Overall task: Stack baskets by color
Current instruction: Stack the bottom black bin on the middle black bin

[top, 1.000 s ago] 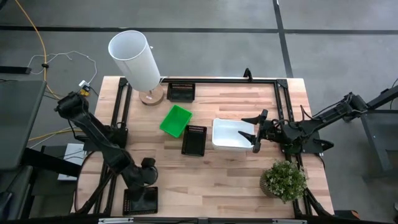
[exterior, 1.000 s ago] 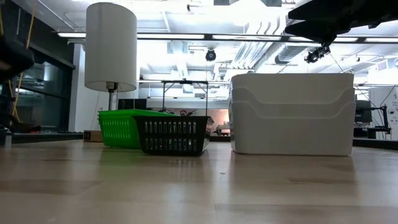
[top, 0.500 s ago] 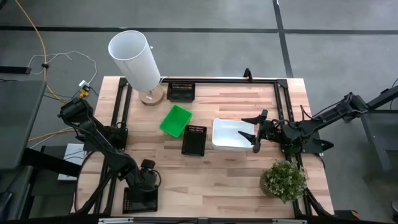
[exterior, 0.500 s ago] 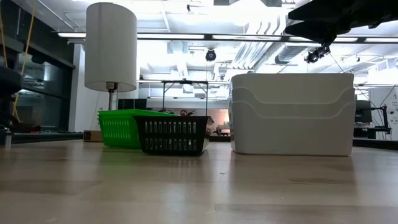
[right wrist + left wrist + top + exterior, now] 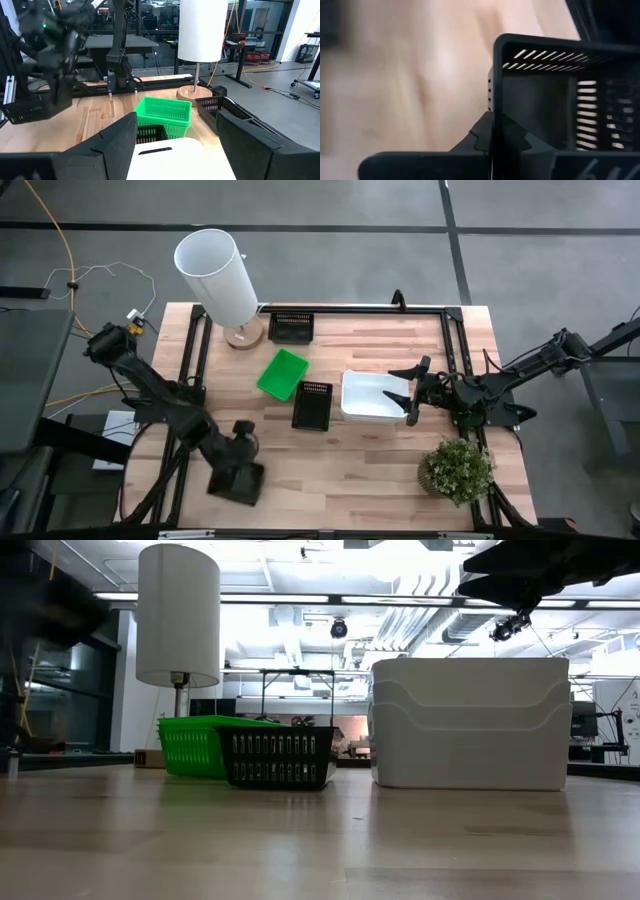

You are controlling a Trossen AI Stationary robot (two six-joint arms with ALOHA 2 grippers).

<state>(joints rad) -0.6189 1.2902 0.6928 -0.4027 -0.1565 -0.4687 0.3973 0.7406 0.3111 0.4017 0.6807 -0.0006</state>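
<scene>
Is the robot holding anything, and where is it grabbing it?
Yes. The left gripper is pinching a black basket by its rim wall. The right gripper is open over the white baskets, holding nothing.

The left gripper point(image 5: 238, 477) is smeared by motion in the high view. The held black basket point(image 5: 555, 95) is cut off at three o'clock in the left wrist view, and the table point(image 5: 400, 75) there is blurred.
</scene>
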